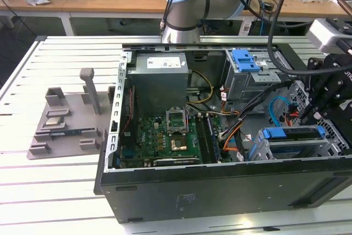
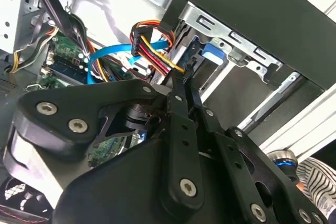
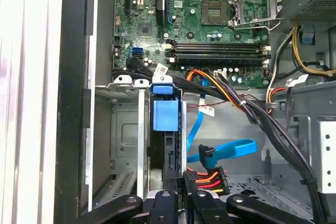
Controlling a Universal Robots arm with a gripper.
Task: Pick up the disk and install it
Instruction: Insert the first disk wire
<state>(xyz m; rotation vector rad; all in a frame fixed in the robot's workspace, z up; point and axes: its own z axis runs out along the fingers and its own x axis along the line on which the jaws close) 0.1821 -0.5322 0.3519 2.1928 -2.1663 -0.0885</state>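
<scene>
Black gripper (image 3: 184, 195) at the frame's lower centre, fingers nearly closed with nothing visibly held, just beside the disk (image 3: 167, 129) standing edge-up in its bay

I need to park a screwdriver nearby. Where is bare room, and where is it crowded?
Free: the white slatted table in front of the grey fixture, and left of the computer case. Crowded: inside the case, cables crossing between motherboard and drive cage, where the gripper works.
</scene>
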